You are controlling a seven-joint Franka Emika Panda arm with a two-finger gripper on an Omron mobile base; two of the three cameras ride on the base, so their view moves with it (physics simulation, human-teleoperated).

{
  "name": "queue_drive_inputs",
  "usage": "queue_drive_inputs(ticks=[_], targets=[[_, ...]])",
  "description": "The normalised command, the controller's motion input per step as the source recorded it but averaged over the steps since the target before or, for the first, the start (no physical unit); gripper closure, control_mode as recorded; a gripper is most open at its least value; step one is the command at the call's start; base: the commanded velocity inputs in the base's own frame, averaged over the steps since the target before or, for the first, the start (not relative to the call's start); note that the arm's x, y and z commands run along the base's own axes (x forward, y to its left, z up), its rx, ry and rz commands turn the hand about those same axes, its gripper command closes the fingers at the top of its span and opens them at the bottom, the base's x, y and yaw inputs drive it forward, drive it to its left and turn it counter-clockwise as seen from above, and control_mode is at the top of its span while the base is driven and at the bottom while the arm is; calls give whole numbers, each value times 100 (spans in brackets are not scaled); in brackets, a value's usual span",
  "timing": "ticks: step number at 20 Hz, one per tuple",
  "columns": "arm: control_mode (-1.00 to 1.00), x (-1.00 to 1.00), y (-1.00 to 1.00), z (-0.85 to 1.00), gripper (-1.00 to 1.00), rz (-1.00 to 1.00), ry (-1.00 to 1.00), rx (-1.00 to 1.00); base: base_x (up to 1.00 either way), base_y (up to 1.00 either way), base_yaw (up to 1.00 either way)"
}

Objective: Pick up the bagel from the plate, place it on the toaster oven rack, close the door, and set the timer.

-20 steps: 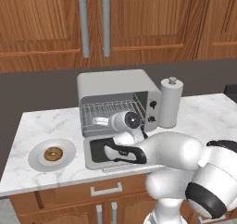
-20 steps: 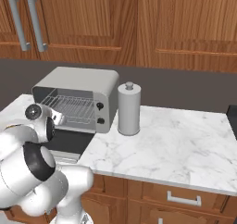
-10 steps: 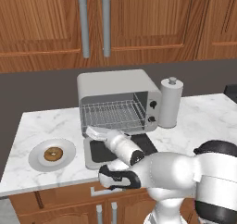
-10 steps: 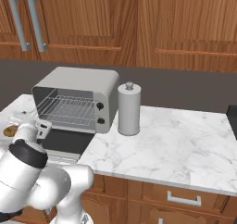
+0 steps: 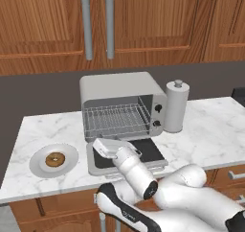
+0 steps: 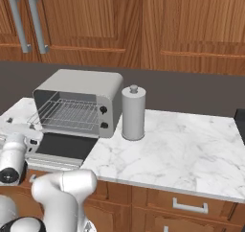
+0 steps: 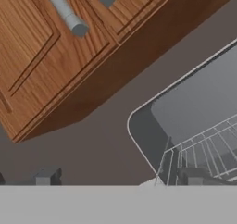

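The golden-brown bagel (image 5: 55, 159) lies in the middle of the scalloped grey plate (image 5: 38, 166) at the left of the counter. The toaster oven (image 5: 119, 89) stands open. Its wire rack (image 5: 115, 121) is bare, and its door (image 5: 150, 149) lies flat in front of it. My gripper (image 5: 104, 145) hovers over the door's left part, to the right of the plate and apart from the bagel. It points up and back toward the oven. In the hand view the gripper (image 7: 120, 177) has its fingertips (image 7: 46, 176) wide apart with nothing between them, and the rack (image 7: 208, 149) shows at the lower right.
A tall white canister (image 5: 176, 106) with a knob stands right of the oven, beside its two dials (image 5: 157, 116). Wooden cabinets with grey handles (image 5: 98, 25) hang above. Bare marble counter (image 6: 182, 140) runs to the right; the counter's front edge lies just before the plate.
The hand has swung away from the rack's front, left and down, to low over the open door. Its jaws have spread wider. Bagel, plate and oven have not moved.
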Motion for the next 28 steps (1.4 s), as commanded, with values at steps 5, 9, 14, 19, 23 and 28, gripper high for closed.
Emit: queue_drive_inputs(ticks=[5, 9, 14, 19, 23, 28], targets=[[-100, -78, 18, 100, -100, 0, 20, 0, 0, 0, 0], [-100, -72, 16, 100, -100, 0, 30, 0, 0, 0, 0], [-100, -75, 20, 100, -100, 0, 38, -1, 0, 0, 0], [-100, -68, 17, 100, -100, 0, 42, -3, 0, 0, 0], [-100, -51, 6, 71, -100, -6, 46, -13, 0, 0, 0], [-100, -62, 10, 38, -100, -19, 51, -16, 0, 0, 0]])
